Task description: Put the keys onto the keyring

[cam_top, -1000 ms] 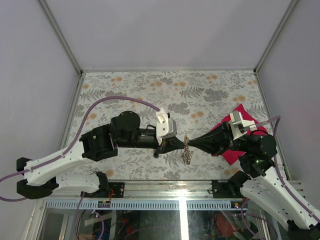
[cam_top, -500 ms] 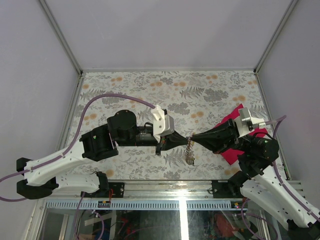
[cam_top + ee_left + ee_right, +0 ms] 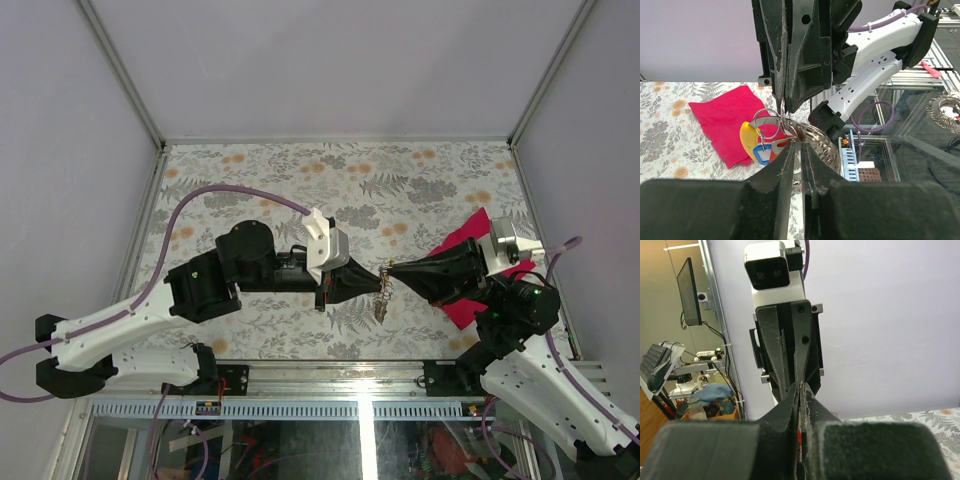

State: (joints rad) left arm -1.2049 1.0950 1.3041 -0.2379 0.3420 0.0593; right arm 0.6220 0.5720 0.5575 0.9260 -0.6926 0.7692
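The right gripper point(image 3: 800, 387) has its fingers pressed tight together on the top of the keyring point(image 3: 763, 111), holding it in the air just off the edge of the cloth point(image 3: 720, 117), on the left arm's side. The left gripper point(image 3: 796, 148) meets it tip to tip from the side away from the cloth. Its fingers stand a thin slit apart, right at the keyring, and whether they touch it cannot be told. The keys point(image 3: 761, 148) hang in a bunch from the keyring below the two tips: a yellow head nearest the cloth, a red one nearest the left fingers, a bluish one between. From above, the bunch dangles over the table point(image 3: 300, 180), beside the cloth and not over it. The cloth lies flat on the table, partly hidden beneath the right arm.
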